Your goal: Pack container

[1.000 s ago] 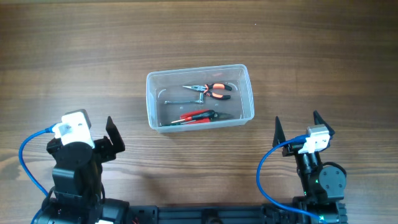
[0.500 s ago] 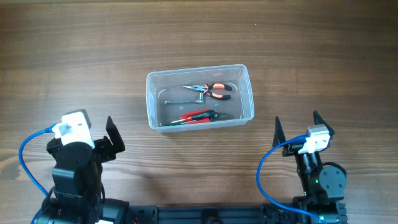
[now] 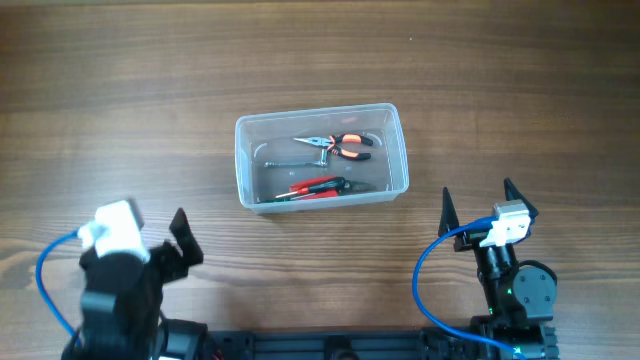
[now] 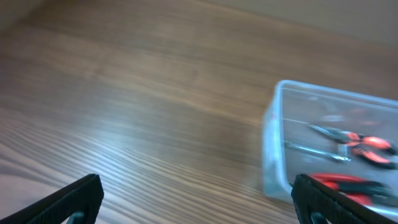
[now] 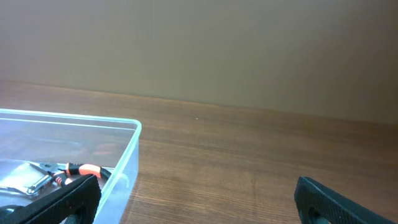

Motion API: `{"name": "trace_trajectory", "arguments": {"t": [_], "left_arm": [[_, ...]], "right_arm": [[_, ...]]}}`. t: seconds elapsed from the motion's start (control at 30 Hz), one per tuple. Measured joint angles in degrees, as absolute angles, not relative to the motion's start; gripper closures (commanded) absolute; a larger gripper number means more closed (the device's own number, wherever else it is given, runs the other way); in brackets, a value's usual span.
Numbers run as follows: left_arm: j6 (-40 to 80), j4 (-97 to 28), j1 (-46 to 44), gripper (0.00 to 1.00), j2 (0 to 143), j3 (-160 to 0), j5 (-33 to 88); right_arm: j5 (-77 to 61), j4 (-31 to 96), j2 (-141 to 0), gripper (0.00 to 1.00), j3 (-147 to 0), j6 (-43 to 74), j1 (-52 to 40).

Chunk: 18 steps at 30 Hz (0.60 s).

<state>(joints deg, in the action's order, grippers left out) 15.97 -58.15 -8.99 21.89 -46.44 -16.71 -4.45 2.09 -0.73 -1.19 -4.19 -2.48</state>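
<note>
The clear plastic container [image 3: 250,175] stands at the table's centre. Inside lie orange-handled pliers [image 3: 343,146], a metal wrench [image 3: 290,160] and a red-handled tool [image 3: 318,186]. It shows at the right of the left wrist view [image 4: 273,149], blurred, and at the lower left of the right wrist view [image 5: 118,168]. My left gripper [image 3: 160,235] is open and empty at the front left, well short of the container. My right gripper [image 3: 478,205] is open and empty at the front right, beside the container's right end.
Bare wooden table [image 3: 520,90] lies all round the container. The arm bases and blue cables [image 3: 430,270] sit along the front edge.
My left arm has shifted slightly down and toward the front edge; its wrist view is motion-blurred. The right arm and the container have not moved.
</note>
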Motion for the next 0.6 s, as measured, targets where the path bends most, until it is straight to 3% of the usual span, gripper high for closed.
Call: {"name": "trace_trajectory", "arguments": {"t": [0.3,0.6], "left_arm": [[18.74,-61.04,-4.16,0.00,1.83,-42.85,-10.52],[19.05,-48.88,-2.44,0.00,0.54,-30.57,-9.61]], "right_arm": [[-4.45,2.09,-0.73,0.00,-1.19,-4.19,-2.48],[-4.45,2.09,-0.73,0.00,-1.19,-4.19,-2.48]]}}
